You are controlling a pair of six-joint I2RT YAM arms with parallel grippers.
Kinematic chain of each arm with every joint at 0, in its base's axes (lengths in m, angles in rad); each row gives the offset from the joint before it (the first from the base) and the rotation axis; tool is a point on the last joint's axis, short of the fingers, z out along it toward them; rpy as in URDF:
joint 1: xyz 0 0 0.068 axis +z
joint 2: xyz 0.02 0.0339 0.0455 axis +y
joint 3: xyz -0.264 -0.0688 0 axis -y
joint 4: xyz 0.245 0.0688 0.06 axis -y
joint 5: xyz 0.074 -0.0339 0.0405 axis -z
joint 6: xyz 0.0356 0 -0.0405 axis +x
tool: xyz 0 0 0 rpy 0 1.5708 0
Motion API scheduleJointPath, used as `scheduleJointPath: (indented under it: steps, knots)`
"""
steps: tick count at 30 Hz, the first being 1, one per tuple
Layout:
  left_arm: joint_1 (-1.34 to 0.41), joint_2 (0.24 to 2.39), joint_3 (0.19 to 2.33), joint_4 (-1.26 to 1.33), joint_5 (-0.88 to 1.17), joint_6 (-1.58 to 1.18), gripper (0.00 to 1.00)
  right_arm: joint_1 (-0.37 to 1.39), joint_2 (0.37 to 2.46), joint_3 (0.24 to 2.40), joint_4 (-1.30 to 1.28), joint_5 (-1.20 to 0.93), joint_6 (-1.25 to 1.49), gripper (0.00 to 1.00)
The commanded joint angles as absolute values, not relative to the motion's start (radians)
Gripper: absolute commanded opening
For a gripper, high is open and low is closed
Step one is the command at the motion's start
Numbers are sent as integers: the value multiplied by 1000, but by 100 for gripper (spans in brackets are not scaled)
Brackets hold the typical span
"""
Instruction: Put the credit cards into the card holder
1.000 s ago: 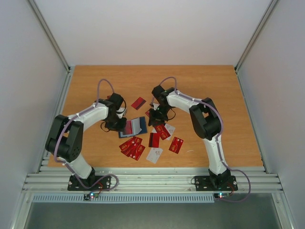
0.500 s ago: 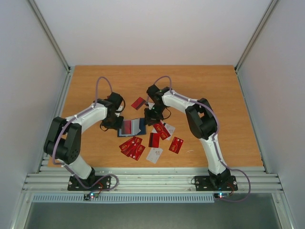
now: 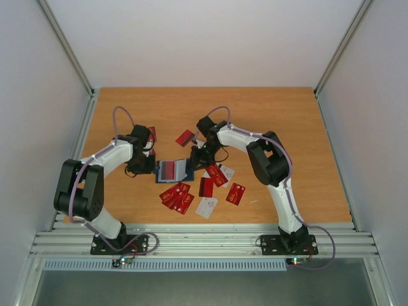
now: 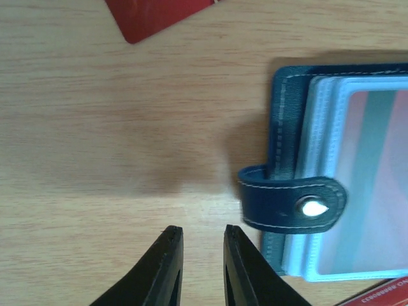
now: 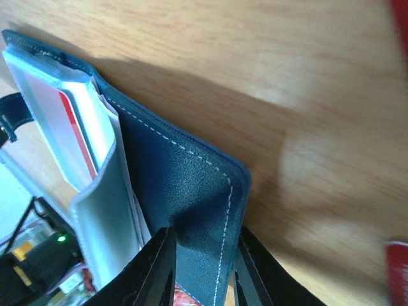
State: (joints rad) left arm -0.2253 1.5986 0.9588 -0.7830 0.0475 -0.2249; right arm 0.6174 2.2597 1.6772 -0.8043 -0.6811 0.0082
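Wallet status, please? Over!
Left end effector narrowly open, empty. Right end effector pinching wallet cover. Red card inside. Loose cards nearby.

On table [image 3: 287, 127] centre: card holder [image 3: 173, 171] lying spread, one card [image 3: 168, 169] in its top sleeve. left gripper [image 4: 199, 237] just off its 9 o'clock edge, over bare table. right gripper [image 5: 203, 237] at its 2 o'clock corner, cover flap between the fingers. Loose credit cards [image 3: 218, 173] spread 3 to 5 o'clock. Overlapping cluster [image 3: 176, 196] at 6 o'clock, just beside. Lone card [image 3: 185, 137] at 1 o'clock. Another card [image 4: 159, 16] at 10 o'clock, partly behind the left arm.
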Motion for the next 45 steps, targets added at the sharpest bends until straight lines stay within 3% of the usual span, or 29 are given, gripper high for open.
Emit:
scheduleJointPath:
  steps: [1, 18, 30, 45]
  knots:
    - [-211, 1612, 946, -721, 115, -244, 22, 626, 2212, 1625, -677, -812, 85, 26]
    - [-150, 1725, 928, -671, 322, -281, 17, 659, 2200, 1680, -553, -954, 185, 27]
    - [-150, 1696, 925, -671, 398, -270, 17, 716, 2327, 1867, -640, -944, 180, 33]
    - [-150, 1652, 954, -703, 450, -251, 18, 716, 2455, 2001, -727, -912, 154, 33]
